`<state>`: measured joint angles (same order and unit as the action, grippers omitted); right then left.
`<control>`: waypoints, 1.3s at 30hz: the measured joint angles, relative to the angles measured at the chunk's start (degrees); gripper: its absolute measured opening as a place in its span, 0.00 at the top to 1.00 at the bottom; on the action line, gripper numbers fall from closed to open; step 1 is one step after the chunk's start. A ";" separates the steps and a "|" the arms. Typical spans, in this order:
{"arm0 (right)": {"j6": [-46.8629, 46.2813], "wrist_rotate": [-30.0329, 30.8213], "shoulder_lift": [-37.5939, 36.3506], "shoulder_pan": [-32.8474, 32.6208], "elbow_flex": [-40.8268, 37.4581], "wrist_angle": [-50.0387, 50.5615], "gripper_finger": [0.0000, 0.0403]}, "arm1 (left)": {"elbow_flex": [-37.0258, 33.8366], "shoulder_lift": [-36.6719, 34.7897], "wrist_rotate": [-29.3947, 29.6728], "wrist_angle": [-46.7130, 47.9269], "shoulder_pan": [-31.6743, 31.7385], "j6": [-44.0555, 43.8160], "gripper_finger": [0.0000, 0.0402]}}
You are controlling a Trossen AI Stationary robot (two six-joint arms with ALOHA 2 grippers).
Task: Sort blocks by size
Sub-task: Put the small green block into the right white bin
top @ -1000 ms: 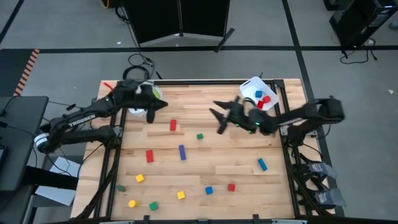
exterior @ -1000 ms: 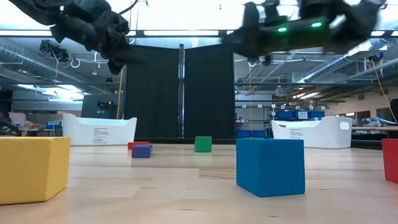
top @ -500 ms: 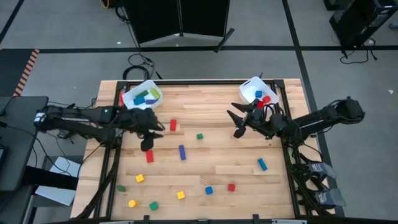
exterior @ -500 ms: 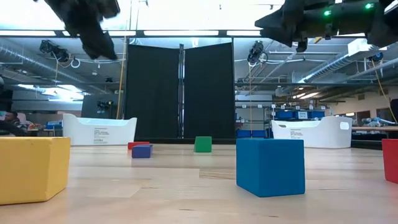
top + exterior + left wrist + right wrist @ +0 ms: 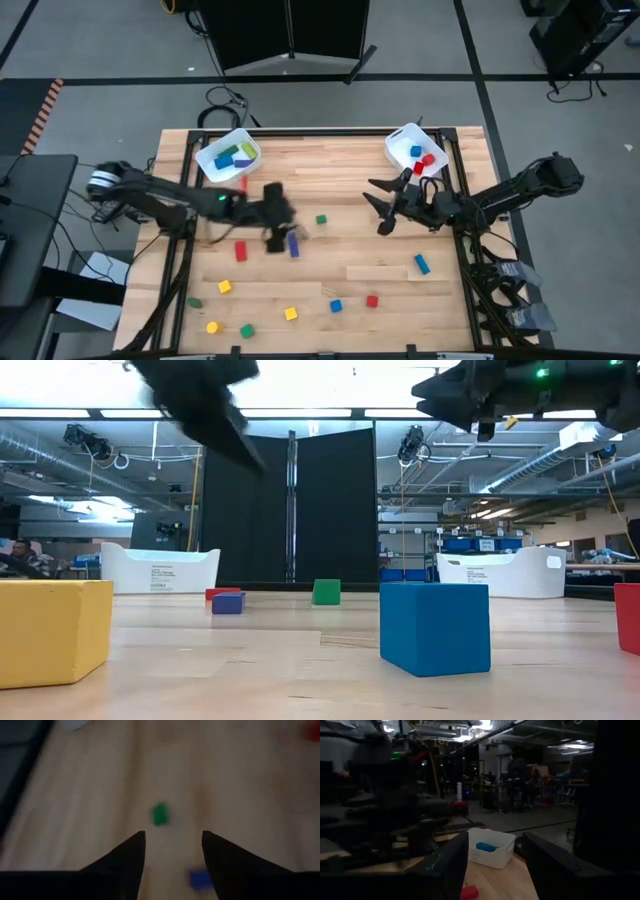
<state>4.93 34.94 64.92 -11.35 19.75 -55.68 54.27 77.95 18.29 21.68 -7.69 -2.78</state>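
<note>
The wooden tabletop (image 5: pixel 380 262) carries the blocks (image 5: pixel 290 313) scattered over its middle and near edge, loose and well apart; a few more already lie in the two white bins, the left bin (image 5: pixel 205 158) and the right bin (image 5: pixel 400 147), at the far corners.

The left tool (image 5: pixel 277 232) moves well above the middle, its fingers spread wide and empty, just beside a blue bar (image 5: pixel 293 245). In the left wrist view a green cube (image 5: pixel 159 814) lies ahead between the fingers, and the bar shows at the edge. The picture is smeared by motion, but the green cube seems the likelier target. To do this well, the arm should settle first, square the fingers across the cube's sides, then close.

The right tool (image 5: pixel 385 207) waits spread and empty above the tabletop, near the right bin.

Dark lettering shows on the bins in the low view, too small to read.
</note>
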 joint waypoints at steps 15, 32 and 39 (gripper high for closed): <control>2.68 0.00 0.00 -4.54 0.00 -1.68 0.51 | 12.23 19.85 -10.90 1.23 9.31 25.11 0.33; 5.33 0.00 0.00 -6.94 0.00 -2.43 0.51 | 30.36 36.10 -21.99 21.38 15.30 48.07 0.34; 5.63 3.27 -0.02 -9.34 0.02 -2.66 0.51 | 30.81 38.95 -22.66 19.89 16.03 52.63 0.34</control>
<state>10.56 38.21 64.90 -20.69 19.77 -58.35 85.08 116.90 -4.37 41.57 8.34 49.86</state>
